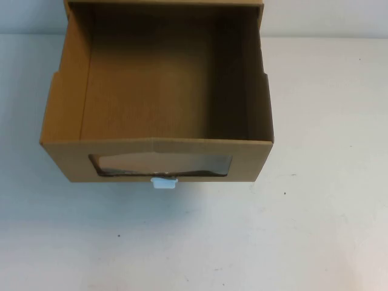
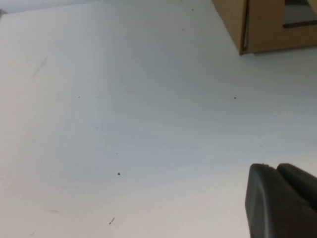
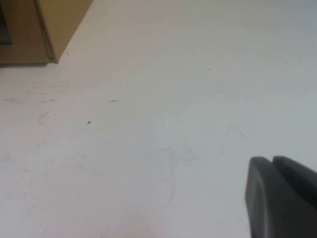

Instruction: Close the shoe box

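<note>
The shoe box point(image 1: 156, 97) is a brown cardboard drawer pulled far out toward me, its inside empty. Its front has a wide clear window point(image 1: 160, 165) with a small white pull tab point(image 1: 163, 182) below it. A corner of the box shows in the left wrist view point(image 2: 262, 25) and in the right wrist view point(image 3: 44, 27). My left gripper point(image 2: 275, 168) is shut and empty over bare table, apart from the box. My right gripper point(image 3: 271, 161) is shut and empty over bare table too. Neither gripper shows in the high view.
The white table point(image 1: 315, 230) spreads in front of and beside the box, with a few small dark specks. The box's outer sleeve point(image 1: 163, 3) shows only as an edge at the far side.
</note>
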You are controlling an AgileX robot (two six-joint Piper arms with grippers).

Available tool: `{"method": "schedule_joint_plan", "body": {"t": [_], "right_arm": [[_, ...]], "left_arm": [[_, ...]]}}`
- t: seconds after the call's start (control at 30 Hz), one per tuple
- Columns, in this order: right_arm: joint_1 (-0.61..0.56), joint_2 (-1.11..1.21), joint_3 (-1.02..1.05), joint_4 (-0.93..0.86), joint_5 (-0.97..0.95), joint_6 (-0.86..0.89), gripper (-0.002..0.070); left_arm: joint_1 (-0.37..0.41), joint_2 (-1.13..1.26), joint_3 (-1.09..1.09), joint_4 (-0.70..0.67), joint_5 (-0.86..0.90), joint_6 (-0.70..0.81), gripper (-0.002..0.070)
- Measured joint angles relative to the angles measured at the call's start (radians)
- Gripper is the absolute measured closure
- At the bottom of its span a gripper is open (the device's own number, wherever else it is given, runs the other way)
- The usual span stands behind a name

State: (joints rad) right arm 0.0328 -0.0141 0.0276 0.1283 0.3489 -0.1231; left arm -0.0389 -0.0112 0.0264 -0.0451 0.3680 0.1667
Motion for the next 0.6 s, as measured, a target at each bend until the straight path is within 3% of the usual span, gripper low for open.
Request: {"method": "schedule_joint_plan", "body": {"t": [0.6], "right_arm": [[0.000,0.000,0.000,0.000,0.000,0.000,0.0689]], "left_arm": [[0.000,0.000,0.000,0.016,0.000,0.000,0.0680]]}}
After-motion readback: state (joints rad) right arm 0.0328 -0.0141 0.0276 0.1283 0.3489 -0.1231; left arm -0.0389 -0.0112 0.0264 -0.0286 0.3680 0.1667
